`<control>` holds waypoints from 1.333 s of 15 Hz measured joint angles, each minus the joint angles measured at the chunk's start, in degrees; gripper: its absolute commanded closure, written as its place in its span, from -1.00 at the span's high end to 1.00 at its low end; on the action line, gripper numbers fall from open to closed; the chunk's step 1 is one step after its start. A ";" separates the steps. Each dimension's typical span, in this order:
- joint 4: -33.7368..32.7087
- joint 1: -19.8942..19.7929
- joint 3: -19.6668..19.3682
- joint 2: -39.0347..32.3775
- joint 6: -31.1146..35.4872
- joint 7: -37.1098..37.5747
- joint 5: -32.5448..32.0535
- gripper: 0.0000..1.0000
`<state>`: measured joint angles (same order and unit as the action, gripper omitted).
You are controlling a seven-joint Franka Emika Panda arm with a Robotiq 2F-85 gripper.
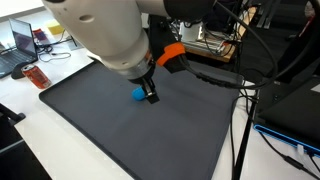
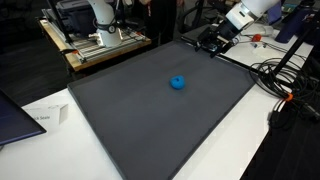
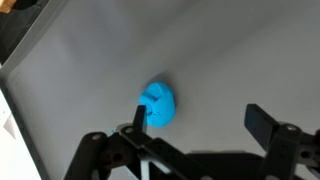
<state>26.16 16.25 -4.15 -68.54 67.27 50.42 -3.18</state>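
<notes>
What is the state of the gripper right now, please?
Gripper: jaws open, holding nothing; the blue object is not gripped.

The dark mat (image 2: 120,110) is lying open on every side of the blue lump (image 2: 178,83), giving wide passage from above; cables (image 2: 272,78) are crowding one edge; an orange part (image 1: 172,55) is standing at the far edge, well apart from the lump.
</notes>
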 measured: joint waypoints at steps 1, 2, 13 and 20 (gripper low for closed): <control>0.00 0.00 0.00 -0.22 0.00 0.06 -0.02 1.00; 0.00 0.03 -0.07 -0.59 0.01 0.62 -0.20 1.00; -0.10 1.91 -2.23 -6.08 2.21 13.05 -3.36 1.00; -0.11 4.70 -2.89 -6.40 3.15 19.05 -5.06 1.00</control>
<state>26.05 20.95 -7.04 -74.95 70.41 69.46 -8.25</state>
